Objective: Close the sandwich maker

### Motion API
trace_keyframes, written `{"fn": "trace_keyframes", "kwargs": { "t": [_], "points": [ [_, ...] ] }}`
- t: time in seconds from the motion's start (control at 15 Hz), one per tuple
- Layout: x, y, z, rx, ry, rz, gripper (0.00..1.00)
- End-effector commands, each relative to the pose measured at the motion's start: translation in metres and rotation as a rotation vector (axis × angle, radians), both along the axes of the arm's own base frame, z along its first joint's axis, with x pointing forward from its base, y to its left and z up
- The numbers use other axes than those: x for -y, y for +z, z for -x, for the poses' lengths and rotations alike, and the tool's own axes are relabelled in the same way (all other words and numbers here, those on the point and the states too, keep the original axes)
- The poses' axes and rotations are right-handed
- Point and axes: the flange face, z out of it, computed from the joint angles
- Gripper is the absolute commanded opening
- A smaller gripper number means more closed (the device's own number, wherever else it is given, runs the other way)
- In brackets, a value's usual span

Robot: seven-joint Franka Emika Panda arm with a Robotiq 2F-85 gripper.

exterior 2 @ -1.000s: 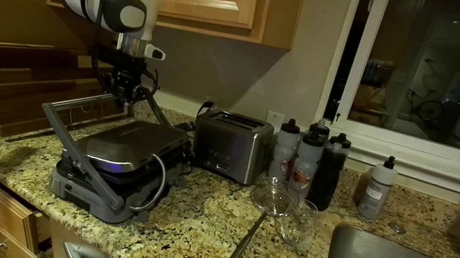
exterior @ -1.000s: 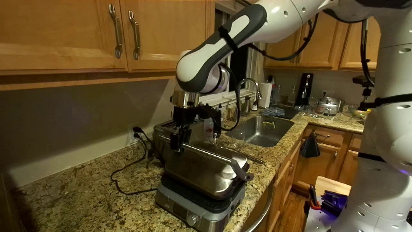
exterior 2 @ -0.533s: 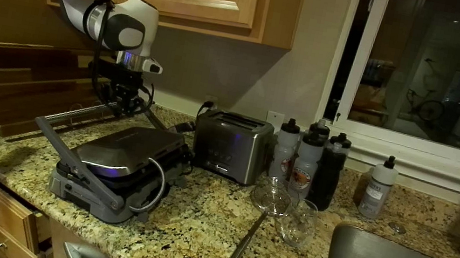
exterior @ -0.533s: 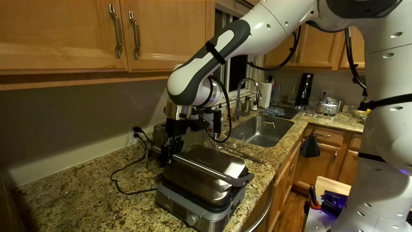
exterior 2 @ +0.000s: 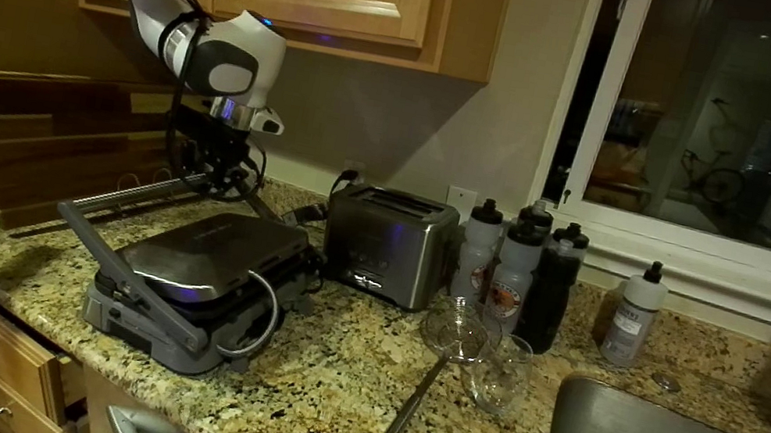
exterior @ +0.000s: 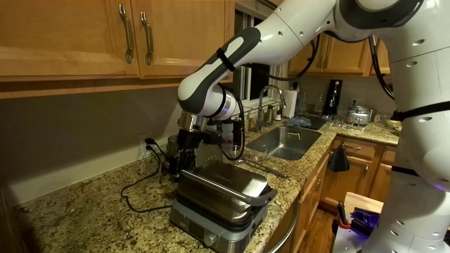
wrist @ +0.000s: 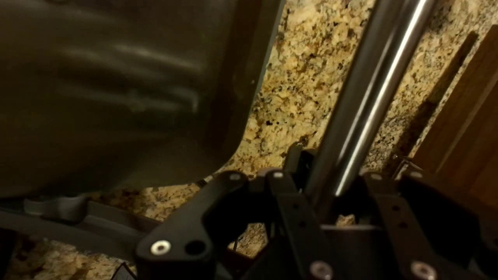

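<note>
Currently sandwich maker [exterior: 219,202] has lid [exterior 2: 212,253] down w/ bar handle [wrist: 367,93] btwn jaws of hand [wrist: 327,179]; can't tell if clamped.

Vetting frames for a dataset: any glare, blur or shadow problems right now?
Wrist view: bright streaks along the handle, lid soft with smeared reflections; both exterior views: pale glare on the lid, wall shadowed below the cabinet.

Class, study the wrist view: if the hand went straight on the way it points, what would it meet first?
Probably the handle, which appears to run between its fingers; beyond it lies the counter, though depth is unclear.
</note>
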Motion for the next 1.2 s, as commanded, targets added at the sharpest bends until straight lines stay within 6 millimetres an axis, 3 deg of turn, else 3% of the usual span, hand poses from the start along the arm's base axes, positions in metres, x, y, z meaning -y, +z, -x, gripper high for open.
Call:
{"fn": "trace_keyframes", "kwargs": {
  "t": [0.0,0.53,1.13],
  "points": [
    [0.034,-0.002,-0.020,0.058,-0.060,-0.050,0.04],
    [0.070,-0.046,-0.027,-0.003,-0.192,-0.125,0.04],
    [0.074,-0.027,-0.021,0.015,-0.199,-0.136,0.04]
  ]
}}
